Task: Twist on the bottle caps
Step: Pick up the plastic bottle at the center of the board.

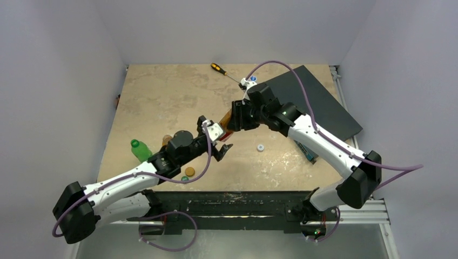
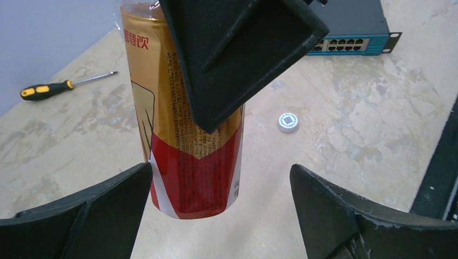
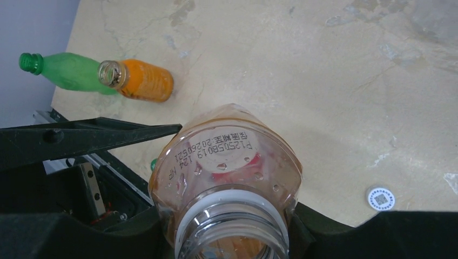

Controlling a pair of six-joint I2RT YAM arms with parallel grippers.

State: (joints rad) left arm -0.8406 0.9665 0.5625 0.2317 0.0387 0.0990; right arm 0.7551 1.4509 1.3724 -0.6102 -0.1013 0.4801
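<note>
My right gripper (image 1: 237, 116) is shut on the shoulder of a clear bottle (image 3: 227, 162) with a gold and red label (image 2: 189, 162). The bottle hangs above the table, its open neck toward the right wrist camera, with no cap on it. My left gripper (image 2: 219, 178) is open at the bottle's base end, its left finger close to the label's edge. A white cap (image 1: 261, 147) lies flat on the table to the right. A green bottle (image 3: 65, 70) and an orange bottle (image 3: 143, 81) stand uncapped at the left. An orange cap (image 1: 189, 171) and a green cap (image 1: 184, 178) lie by the left arm.
A black-and-orange screwdriver (image 1: 219, 68) lies at the back of the table. A dark network switch (image 2: 351, 32) sits at the back right on a black mat (image 1: 318, 102). A black rail (image 1: 232, 199) runs along the near edge.
</note>
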